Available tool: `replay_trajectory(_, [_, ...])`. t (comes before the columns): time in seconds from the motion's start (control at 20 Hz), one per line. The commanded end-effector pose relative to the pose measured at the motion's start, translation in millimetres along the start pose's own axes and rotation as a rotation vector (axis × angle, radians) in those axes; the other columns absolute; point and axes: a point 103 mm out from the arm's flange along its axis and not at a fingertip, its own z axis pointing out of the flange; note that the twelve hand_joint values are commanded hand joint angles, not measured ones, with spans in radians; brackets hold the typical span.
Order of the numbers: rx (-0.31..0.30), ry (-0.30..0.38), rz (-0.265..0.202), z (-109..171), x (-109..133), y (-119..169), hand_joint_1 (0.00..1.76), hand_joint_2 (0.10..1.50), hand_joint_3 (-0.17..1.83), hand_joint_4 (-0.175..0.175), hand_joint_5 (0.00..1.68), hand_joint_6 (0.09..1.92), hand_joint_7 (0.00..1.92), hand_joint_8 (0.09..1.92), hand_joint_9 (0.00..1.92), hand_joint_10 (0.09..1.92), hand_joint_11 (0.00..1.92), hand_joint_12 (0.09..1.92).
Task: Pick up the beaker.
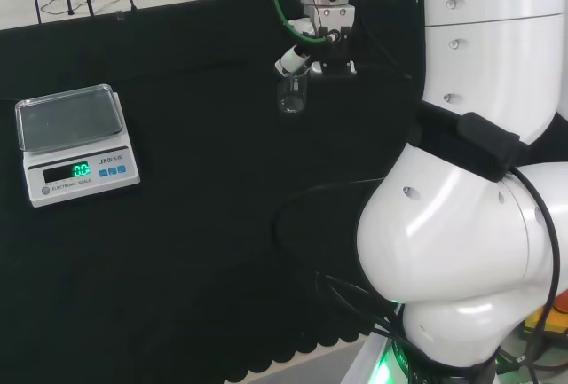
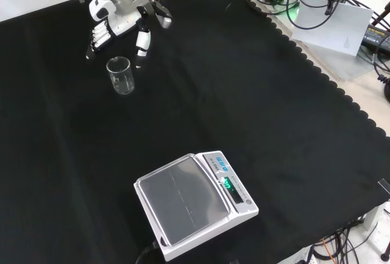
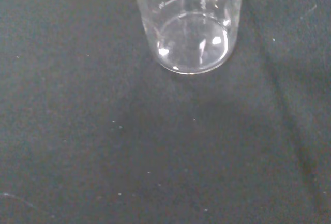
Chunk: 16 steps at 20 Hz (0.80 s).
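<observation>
A clear glass beaker [image 2: 120, 75] stands upright and empty on the black cloth, with printed measuring marks on its wall [image 3: 191, 32]. My hand [image 2: 113, 24] hangs just behind it in the front view, fingers [image 2: 99, 36] on one side and thumb [image 2: 142, 41] on the other, spread and apart from the glass. In the head view the hand [image 1: 306, 43] is a little above and to the right of the beaker [image 1: 291, 93], with one white fingertip close to the rim. The hand is open and holds nothing.
A white electronic scale [image 2: 192, 203] with a lit display sits nearer the front of the cloth, at the left in the head view [image 1: 75, 140]. The cloth's scalloped edge [image 2: 341, 93] runs down the front view's right, with cables and boxes beyond.
</observation>
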Motion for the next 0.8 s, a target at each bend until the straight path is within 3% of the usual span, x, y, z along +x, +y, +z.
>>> replay_trajectory(0.05, [0.026, -0.002, 0.016, 8.1, -10.5, 9.9, 0.67, 0.87, -0.07, 0.077, 0.0, 0.09, 0.0, 0.41, 0.03, 0.88, 0.0, 1.22])
replay_trajectory(0.8, [0.054, -0.03, 0.015, 23.1, -6.4, 36.1, 0.66, 0.87, -0.07, 0.077, 0.0, 0.09, 0.0, 0.4, 0.03, 0.88, 0.0, 1.21])
